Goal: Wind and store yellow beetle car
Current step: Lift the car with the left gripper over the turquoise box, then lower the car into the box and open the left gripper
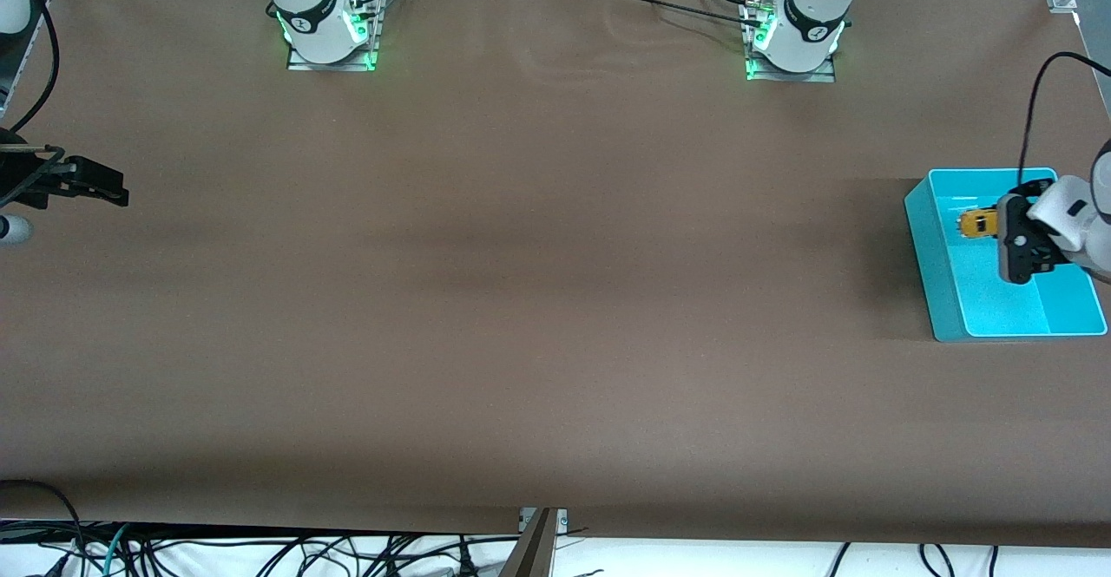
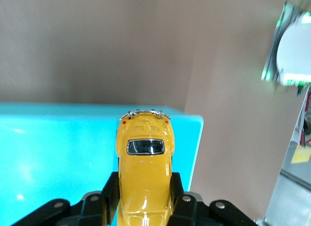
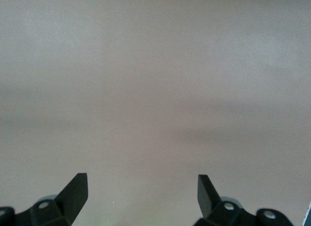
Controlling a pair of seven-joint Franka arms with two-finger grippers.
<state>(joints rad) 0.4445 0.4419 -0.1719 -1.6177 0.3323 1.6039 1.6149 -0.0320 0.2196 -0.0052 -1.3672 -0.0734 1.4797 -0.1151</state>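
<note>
The yellow beetle car (image 2: 145, 175) is clamped by its sides in the left claw (image 1: 998, 232) and held over the teal tray (image 1: 942, 278), at the left arm's end of the counter (image 1: 521, 299); it is judged to be carried there for storing, the release not yet made; the grip across the body leaves the car's length free. The right claw (image 3: 142, 189) is spread wide and empty over bare counter at the right arm's end, where that arm waits. The pinch on the flanks is shown only by the left wrist view; the tray's whole outline is given only by the front view.
</note>
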